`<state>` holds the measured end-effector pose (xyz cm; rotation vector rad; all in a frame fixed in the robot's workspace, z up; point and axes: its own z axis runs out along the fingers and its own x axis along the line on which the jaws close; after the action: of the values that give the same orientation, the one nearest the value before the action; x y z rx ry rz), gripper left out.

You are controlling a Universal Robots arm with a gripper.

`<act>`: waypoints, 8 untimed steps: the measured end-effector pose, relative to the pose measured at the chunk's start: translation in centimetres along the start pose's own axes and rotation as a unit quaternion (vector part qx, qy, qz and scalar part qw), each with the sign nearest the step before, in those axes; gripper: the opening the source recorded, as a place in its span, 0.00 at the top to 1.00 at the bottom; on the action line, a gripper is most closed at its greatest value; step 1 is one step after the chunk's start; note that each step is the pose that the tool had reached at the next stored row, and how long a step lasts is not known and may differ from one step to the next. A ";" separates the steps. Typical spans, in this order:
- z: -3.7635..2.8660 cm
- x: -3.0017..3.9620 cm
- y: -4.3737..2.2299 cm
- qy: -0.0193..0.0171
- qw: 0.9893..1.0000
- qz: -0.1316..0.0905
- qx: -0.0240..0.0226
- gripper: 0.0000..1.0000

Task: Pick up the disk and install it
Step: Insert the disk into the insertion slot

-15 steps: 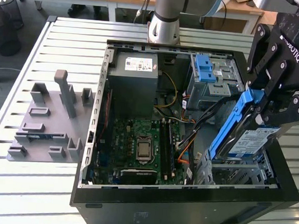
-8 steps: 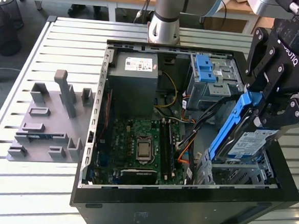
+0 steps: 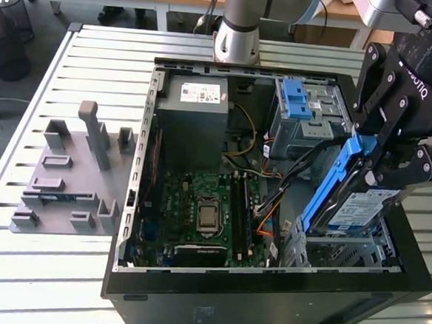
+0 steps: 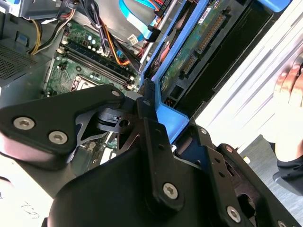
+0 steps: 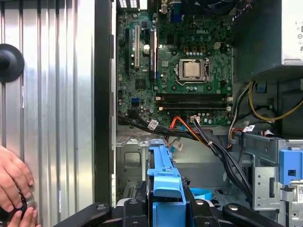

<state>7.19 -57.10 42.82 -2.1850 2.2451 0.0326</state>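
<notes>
The hand [image 3: 385, 168] grips the disk [image 3: 357, 207], tilted above the drive bay [image 3: 343, 252]; loose cables [image 3: 299, 164] seemingly crowd beside it.

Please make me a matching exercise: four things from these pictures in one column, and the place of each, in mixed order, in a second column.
1. disk
2. grey box
3. motherboard
4. grey rack

a. on the table, outside the case, at the exterior view's left
b. flat on the case floor
c. tilted, gripped by the hand
d. in a case corner, white sticker on top

Pairs: 1-c, 2-d, 3-b, 4-a
</notes>
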 end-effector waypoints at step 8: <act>0.38 0.01 0.00 0.000 1.000 0.000 0.000 0.64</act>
<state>7.19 -57.11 42.44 -2.1850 2.2451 0.0327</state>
